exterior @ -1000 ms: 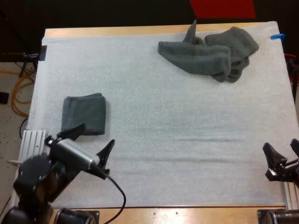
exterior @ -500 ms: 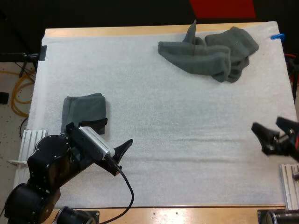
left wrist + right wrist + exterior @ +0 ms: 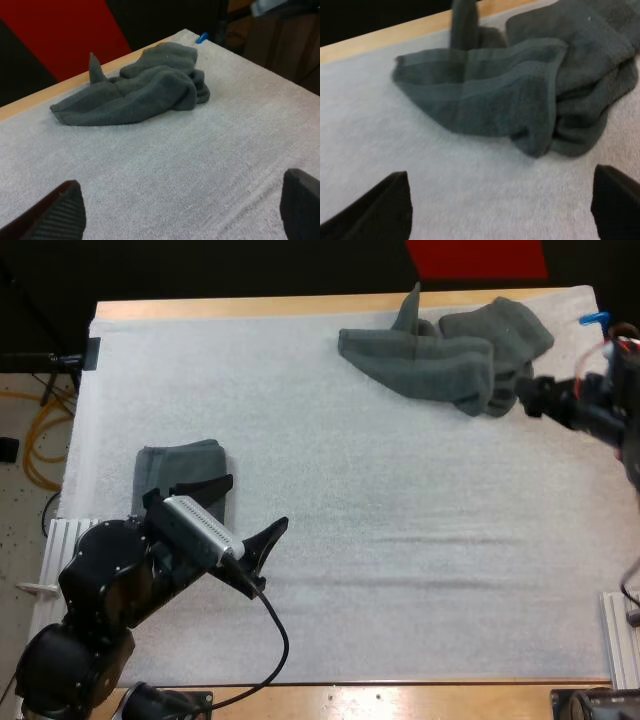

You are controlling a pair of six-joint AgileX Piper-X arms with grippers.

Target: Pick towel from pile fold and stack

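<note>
My right hand (image 3: pixel 527 398), spread empty, is moving high in the air toward the crumpled towel (image 3: pixel 450 355); my left hand (image 3: pixel 240 512), also spread empty, has bare mat (image 3: pixel 400 540) ahead.

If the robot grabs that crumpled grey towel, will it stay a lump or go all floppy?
Probably floppy: the crumpled towel lies in soft, sagging folds, so it should droop from the right gripper. It likely won't slip, as its cloth looks fuzzy. Overlapping folds may drag along together.
</note>
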